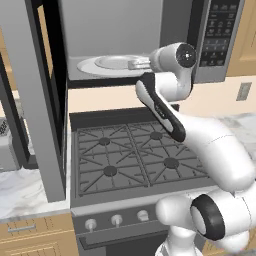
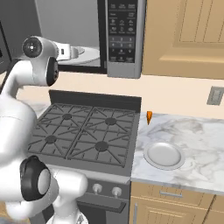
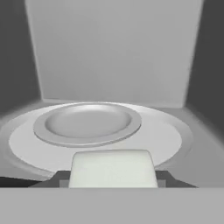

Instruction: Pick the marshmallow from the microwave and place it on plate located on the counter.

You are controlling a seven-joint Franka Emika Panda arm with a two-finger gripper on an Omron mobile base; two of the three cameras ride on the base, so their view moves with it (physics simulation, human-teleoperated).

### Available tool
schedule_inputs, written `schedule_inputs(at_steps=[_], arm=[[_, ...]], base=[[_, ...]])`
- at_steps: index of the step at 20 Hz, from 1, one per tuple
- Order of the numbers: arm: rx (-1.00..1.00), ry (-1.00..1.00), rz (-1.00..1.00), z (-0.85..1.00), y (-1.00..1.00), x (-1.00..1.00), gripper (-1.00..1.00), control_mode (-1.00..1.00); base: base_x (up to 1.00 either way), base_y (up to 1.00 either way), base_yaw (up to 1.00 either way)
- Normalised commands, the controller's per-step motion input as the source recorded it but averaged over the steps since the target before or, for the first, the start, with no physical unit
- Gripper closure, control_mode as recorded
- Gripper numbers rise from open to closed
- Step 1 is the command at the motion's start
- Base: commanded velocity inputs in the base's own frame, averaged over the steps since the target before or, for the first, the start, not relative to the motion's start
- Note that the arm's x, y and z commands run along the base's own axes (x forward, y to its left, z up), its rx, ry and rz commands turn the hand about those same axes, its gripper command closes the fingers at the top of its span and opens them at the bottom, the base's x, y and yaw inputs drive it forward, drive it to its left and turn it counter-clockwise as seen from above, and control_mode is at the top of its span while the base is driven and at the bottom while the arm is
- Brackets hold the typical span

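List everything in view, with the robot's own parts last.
microwave: one, grey steel, door open, above the stove
turntable disc: one, pale grey, on the microwave floor
marshmallow: one, off-white, in the microwave, between the claw tips
stove: one, black, four burners, below the microwave
counter: white-grey marble, right of the stove
plates: two, one white, on the counter near the stove, one on the turntable disc
small orange item: one, at the counter's back
arm: one, white, reaching into the microwave
claw: one, dark tips, either side of the marshmallow; grip unclear
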Motion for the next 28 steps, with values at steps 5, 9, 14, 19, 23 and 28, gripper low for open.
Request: schedule_inputs(at_steps=[5, 9, 14, 19, 23, 28], arm=[[0.0, 0.15, -0.26, 0.66, -0.53, -1.0, 1.0, -1.0], [0.02, 0.26, -0.24, 0.19, -0.64, -1.0, 1.0, -1.0], [0.08, 0.38, -0.23, -0.36, -0.58, -1.0, 1.0, -1.0], [0.12, 0.03, -0.2, -1.0, -0.6, -0.92, 1.0, -1.0], [0.18, -0.03, -0.02, -1.0, -0.99, -0.2, 1.0, -1.0], [0.22, -0.01, 0.0, -1.0, -1.0, 0.05, 1.0, -1.0]], base=[[0.0, 0.0, 0.0], [0.0, 0.0, 0.0], [0.0, 0.0, 0.0], [0.0, 0.0, 0.0], [0.0, 0.0, 0.0], [0.0, 0.0, 0.0]])
